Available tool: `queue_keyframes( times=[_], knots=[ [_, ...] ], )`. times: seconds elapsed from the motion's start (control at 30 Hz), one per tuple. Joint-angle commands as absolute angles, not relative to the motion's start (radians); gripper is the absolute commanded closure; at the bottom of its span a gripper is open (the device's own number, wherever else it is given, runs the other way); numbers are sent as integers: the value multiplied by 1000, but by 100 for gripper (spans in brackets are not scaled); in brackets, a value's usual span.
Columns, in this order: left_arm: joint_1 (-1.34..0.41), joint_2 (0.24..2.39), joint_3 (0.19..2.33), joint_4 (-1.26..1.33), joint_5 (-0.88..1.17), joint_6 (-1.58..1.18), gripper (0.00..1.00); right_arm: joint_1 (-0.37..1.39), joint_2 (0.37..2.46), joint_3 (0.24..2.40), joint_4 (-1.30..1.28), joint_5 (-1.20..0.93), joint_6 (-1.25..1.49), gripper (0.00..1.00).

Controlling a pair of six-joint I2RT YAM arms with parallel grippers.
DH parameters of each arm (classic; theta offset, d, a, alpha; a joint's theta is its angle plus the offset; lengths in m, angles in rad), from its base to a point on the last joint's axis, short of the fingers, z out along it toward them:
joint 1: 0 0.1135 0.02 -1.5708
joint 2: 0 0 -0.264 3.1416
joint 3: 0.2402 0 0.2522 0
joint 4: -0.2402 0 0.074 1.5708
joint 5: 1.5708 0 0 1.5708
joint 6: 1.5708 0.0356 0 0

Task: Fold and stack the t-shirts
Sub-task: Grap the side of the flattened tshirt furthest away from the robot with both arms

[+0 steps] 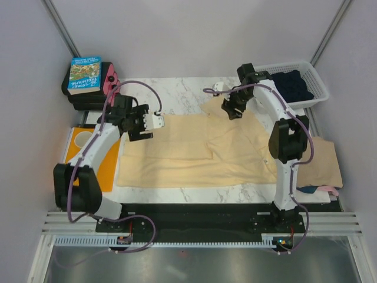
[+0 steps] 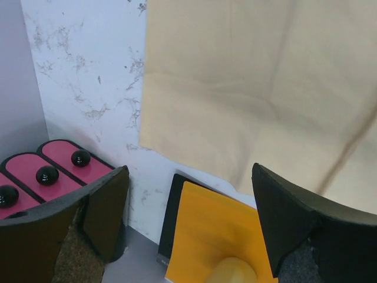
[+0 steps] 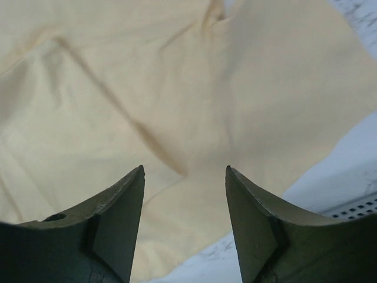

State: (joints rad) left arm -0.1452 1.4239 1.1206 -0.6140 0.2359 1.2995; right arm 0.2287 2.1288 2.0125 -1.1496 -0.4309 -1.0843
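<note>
Left gripper (image 2: 189,171), right gripper (image 3: 185,171) gape near yellow t-shirt (image 1: 194,156).

Pale yellow t-shirt (image 1: 177,156) spread mid-table, seemingly half-folded.

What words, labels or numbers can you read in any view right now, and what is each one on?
On the book at the far left corner: lines of lettering on its teal cover, too small and blurred to read.
On the pale yellow t-shirt, the orange sheet and the basket: no print, label or number shows.
Wrist views: no text at all.
</note>
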Motion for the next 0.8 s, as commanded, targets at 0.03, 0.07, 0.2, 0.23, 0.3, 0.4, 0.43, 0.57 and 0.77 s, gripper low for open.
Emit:
queue_keyframes(
  times=[0.03,0.07,0.2,0.23,0.3,0.4,0.43,0.57,0.77],
  knots=[
    [-123,1639,1282,-503,199,1236,12,221,2367,2336,-995,-411,-807,36],
    [-120,1663,1298,-502,196,1241,13,219,2385,2324,-935,-391,-769,36],
    [-112,1770,1368,-486,160,1301,14,221,2388,2217,-589,-295,-661,38],
    [-106,1788,1379,-483,153,1310,14,221,2396,2206,-553,-261,-626,38],
    [-94,1859,1431,-479,129,1313,14,222,2428,2210,-484,-232,-594,38],
    [-71,1943,1517,-492,117,1287,14,222,2479,2240,-418,-140,-511,38],
    [-64,1966,1543,-506,118,1273,14,222,2503,2253,-414,-117,-479,38],
    [-37,2075,1719,-635,144,1226,19,222,2531,2276,-373,-81,-411,38],
    [-8,2203,1873,-759,170,1194,21,227,2565,2298,-356,-25,-335,34]
  ],
)
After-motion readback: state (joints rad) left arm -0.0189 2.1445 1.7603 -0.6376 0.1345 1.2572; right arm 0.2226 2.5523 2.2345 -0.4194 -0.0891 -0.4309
